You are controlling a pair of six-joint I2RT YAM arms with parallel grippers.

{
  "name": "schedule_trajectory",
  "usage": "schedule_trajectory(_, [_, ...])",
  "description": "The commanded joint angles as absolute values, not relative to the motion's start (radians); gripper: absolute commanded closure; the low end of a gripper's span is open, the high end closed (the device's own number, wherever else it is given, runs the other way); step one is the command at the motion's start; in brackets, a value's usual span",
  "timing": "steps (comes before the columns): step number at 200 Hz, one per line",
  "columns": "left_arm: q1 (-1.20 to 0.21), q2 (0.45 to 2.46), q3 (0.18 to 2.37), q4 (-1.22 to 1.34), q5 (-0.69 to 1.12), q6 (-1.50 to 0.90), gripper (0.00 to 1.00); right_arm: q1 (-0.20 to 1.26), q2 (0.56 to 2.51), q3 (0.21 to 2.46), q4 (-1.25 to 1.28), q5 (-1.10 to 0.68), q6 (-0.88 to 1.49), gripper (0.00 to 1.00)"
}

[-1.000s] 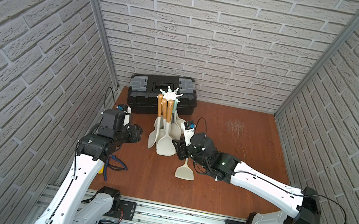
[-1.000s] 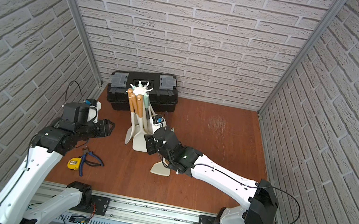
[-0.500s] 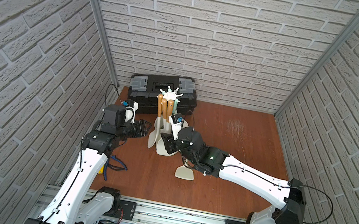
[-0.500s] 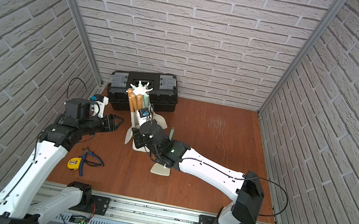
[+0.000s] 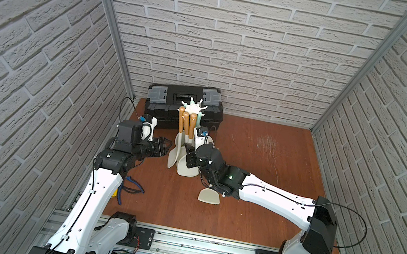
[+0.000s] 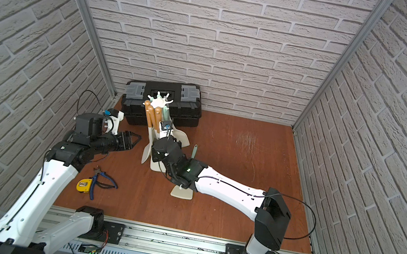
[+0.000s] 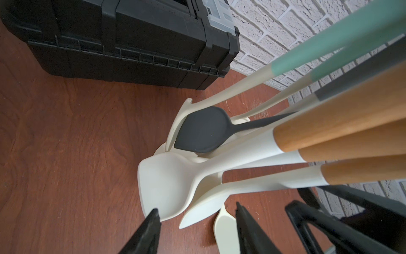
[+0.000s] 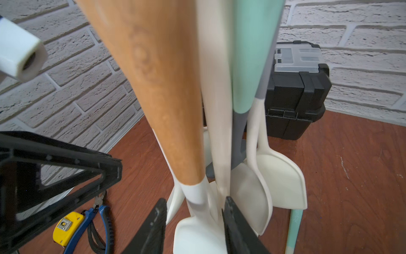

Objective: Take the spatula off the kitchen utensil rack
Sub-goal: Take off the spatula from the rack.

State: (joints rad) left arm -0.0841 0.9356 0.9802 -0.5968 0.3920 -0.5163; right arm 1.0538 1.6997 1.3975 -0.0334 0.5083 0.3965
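Here, star-crowned cream rack [image 5: 194,107], perhaps plastic.

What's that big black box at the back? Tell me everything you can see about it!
The toolbox is a long black box, hard plastic by its look, with two grey latches on the lid and a sunken slot between them. It is shut and sits flat on the wooden table, at the back by the brick wall. The rack stands just in front; whether they touch cannot be told. Nothing lies on it.
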Motion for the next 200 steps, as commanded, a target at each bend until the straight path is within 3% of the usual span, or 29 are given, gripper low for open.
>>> schedule_trajectory(1, [-0.075, 0.940, 0.972, -0.540, 0.412, -0.497, 0.43, 1.052, 1.723, 1.426, 0.042, 0.533, 0.402, 0.56])
schedule_trajectory(37, [-0.074, 0.951, 0.970, -0.535, 0.422, -0.486, 0.43, 1.052, 1.759, 1.443, 0.051, 0.554, 0.377, 0.59])
schedule_trajectory(105, [-0.073, 0.956, 0.948, -0.525, 0.424, -0.480, 0.42, 1.051, 1.750, 1.420, 0.059, 0.571, 0.355, 0.97])
schedule_trajectory(166, [-0.072, 0.962, 0.956, -0.531, 0.423, -0.475, 0.41, 1.051, 1.693, 1.356, 0.082, 0.560, 0.344, 0.97])
schedule_trajectory(200, [-0.072, 0.953, 0.954, -0.537, 0.421, -0.476, 0.41, 1.045, 1.642, 1.305, 0.118, 0.446, 0.312, 0.97])
